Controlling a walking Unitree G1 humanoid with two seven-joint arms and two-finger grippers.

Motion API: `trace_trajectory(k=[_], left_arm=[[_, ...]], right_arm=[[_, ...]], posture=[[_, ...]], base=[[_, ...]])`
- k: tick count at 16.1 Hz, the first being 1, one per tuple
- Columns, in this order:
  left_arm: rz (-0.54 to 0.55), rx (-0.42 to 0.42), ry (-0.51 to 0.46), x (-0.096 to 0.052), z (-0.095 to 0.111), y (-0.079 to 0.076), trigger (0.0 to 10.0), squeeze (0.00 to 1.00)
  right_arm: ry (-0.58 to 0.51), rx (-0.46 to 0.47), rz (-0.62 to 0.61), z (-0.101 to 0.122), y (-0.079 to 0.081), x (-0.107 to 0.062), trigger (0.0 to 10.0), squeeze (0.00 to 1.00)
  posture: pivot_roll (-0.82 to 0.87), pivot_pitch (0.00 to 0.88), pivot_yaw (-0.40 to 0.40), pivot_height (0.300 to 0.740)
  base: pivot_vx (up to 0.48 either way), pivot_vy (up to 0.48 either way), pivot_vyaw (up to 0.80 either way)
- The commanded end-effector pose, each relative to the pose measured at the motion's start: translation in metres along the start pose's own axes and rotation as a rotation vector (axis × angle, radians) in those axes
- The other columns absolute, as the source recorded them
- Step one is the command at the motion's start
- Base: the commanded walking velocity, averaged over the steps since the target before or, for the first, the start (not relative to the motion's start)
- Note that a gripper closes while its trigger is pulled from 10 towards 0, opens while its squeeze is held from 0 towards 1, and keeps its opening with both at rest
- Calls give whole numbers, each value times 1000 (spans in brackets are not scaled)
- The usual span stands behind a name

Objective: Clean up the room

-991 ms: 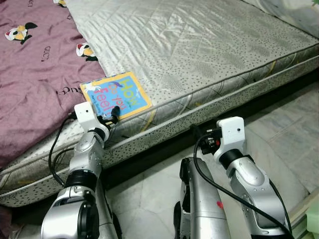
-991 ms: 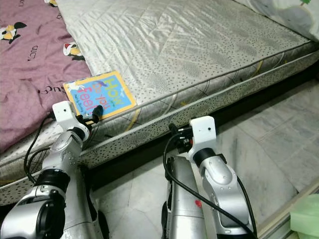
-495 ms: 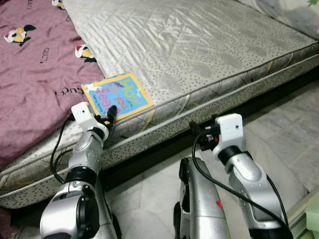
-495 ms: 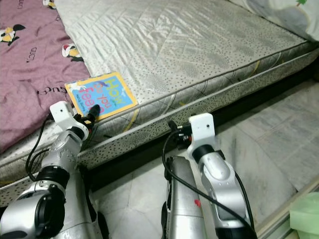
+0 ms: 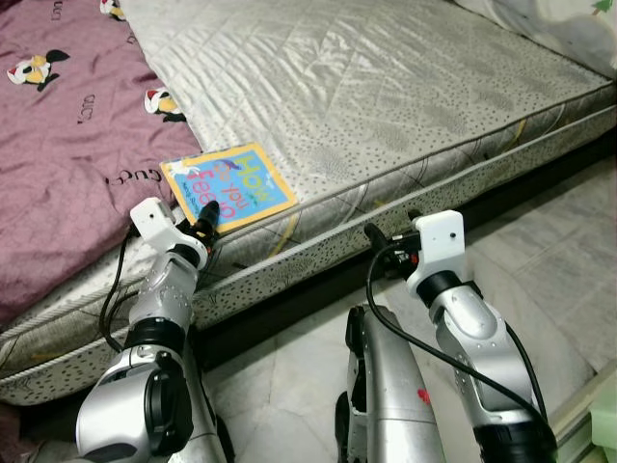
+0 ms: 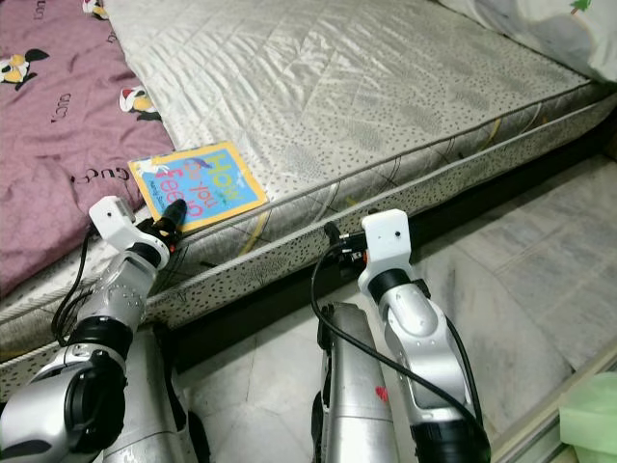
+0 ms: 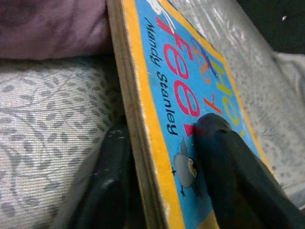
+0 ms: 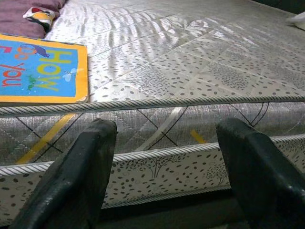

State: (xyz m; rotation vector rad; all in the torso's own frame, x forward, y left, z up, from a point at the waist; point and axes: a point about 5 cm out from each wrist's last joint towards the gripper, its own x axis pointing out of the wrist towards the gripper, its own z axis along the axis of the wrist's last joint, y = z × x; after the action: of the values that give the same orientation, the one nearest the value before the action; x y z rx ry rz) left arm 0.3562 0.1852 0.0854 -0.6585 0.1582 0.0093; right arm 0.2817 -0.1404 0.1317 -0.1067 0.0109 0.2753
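Where the purple sheet ends, left of middle: flat blue and yellow picture book (image 5: 228, 185) on grey quilted mattress (image 5: 386, 87).
Left claw (image 5: 206, 214): pinching the book's edge.
Right claw (image 8: 162, 181): wide, holding nothing.

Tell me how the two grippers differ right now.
The left gripper straddles the near edge of the book, one finger over its cover and one under; the right gripper is open and holds nothing. The left one is up at the mattress top; the right one faces the mattress side, apart from it. Both have two black fingers.
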Motion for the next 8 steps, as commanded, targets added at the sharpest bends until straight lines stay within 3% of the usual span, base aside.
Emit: trace_trajectory(k=[1, 8], left_arm=[[-11, -27, 5, 2, 1, -3, 0, 0], [-65, -46, -53, -1, 7, -12, 0, 0]], right_arm=[[-10, -7, -7, 2, -1, 2, 10000, 0], [-37, -19, -11, 1, 3, 14, 10000, 0]], posture=[[-129, 20, -38, 444], [-88, 0, -43, 444]], base=[[0, 0, 0], [0, 0, 0]])
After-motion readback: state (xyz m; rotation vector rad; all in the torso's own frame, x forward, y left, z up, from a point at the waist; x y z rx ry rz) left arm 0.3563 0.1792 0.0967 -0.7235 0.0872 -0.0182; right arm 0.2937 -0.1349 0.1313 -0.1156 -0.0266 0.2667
